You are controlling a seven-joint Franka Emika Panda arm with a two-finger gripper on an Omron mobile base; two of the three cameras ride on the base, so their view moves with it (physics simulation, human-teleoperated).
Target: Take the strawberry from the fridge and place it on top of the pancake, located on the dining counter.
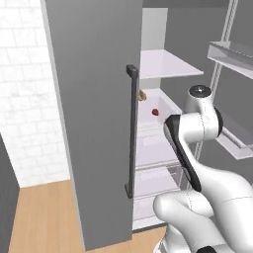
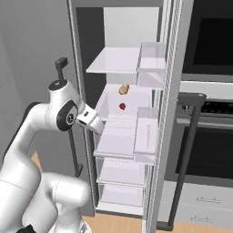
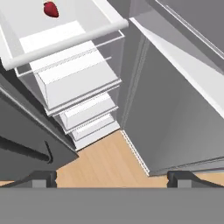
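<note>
Fridge [image 2: 119, 136] interior is all white shelves and drawers, right door swung open, and the strawberry [image 2: 122, 106] sits on a middle shelf just in front of a small yellow-brown food item [image 2: 123, 89]. Berry looks tiny, light and squishy, so probably a gentle pinch across its fat middle. Gripper [image 3: 112, 177] hangs outside, well short of it, fingers spread wide and empty.

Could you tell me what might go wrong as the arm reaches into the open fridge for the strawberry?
1. The strawberry is tiny, so the wide-open end effector could nudge it away rather than enclose it.
2. A small yellow-brown food item lies close behind; an overshoot might hit it.
3. The fridge shelf's raised front lip lies between end effector and berry, so a low approach could catch it.
</note>
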